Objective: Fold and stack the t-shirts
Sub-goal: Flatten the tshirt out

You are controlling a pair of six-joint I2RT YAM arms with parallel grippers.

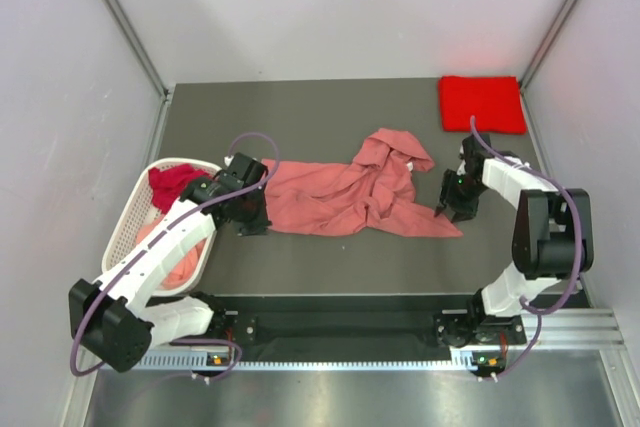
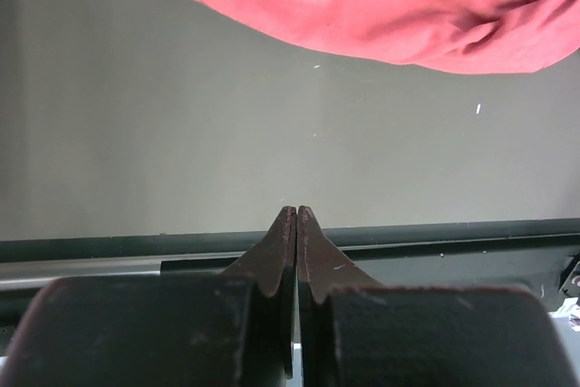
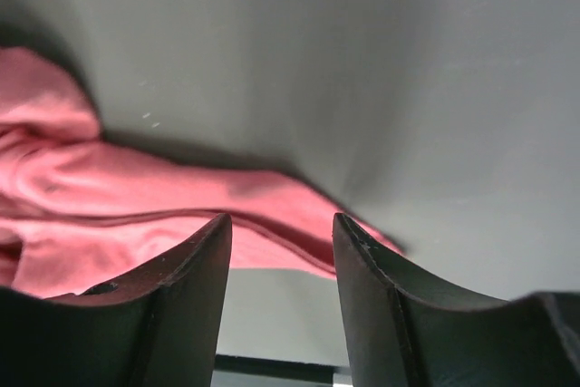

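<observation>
Grey tabletop [image 1: 330, 107] between pale walls carries the work. A salmon shirt [image 1: 340, 197] lies crumpled between the two pincers. Its pointed corner is just in front of the right pincer [image 3: 281, 221], and its other end is just beyond the left pincer [image 2: 296, 215]. A folded red shirt [image 1: 482, 104] sits well behind the right pincer, toward the far corner. A white basket [image 1: 125, 229] beside the left arm holds a crimson shirt [image 1: 170, 185] and something paler.

The right pincer's jaws stand apart, with the shirt's corner showing in the gap. The left pincer's jaws are pressed together on nothing, and the cloth ahead of its tips is clear of them.

The step looks like taking hold to spread the shirt flat. To do it well, the right pincer should drop low enough to catch only the single corner layer before closing. The left one needs to open and reach forward to the edge, so that both pull apart evenly.

Hard to make out: whether the right jaws already touch cloth, which end is collar or hem, and how much lies in the basket under the left arm.
</observation>
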